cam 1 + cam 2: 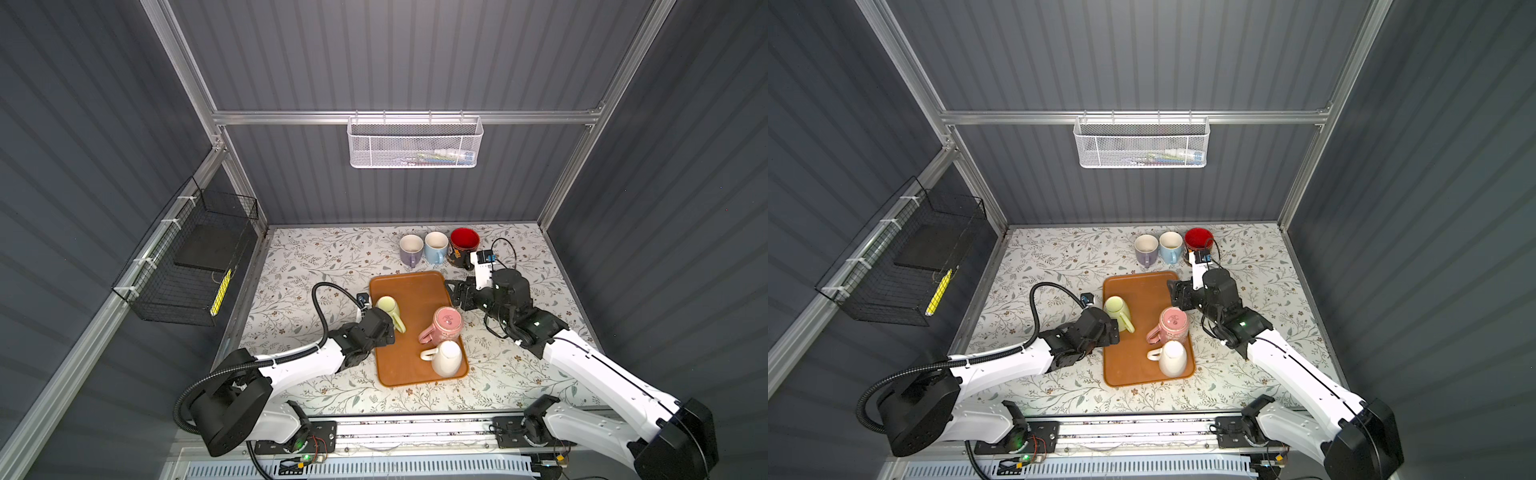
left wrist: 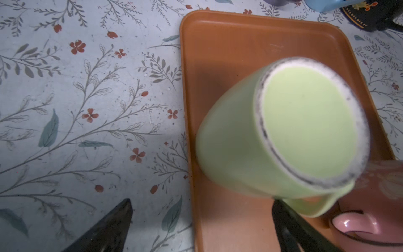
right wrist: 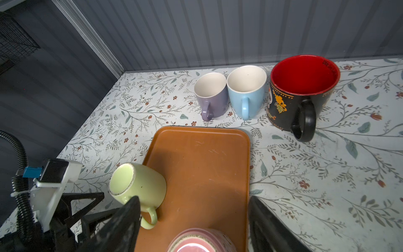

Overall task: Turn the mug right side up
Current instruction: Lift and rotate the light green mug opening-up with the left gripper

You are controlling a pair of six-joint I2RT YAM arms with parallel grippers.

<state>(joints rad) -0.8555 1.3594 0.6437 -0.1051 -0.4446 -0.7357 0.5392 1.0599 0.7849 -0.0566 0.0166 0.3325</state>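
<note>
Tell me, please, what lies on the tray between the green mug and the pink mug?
Nothing: in both top views only bare orange tray separates the green mug from the pink mug.

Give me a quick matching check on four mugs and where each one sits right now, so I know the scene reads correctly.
Mugs:
1. green mug
2. pink mug
3. cream mug
4. blue mug

Places:
A. upright on the table, behind the tray
B. tray's near right corner, base up
C. tray's left edge
D. tray's right edge, midway along, base up

Pairs: 1-C, 2-D, 3-B, 4-A
</note>
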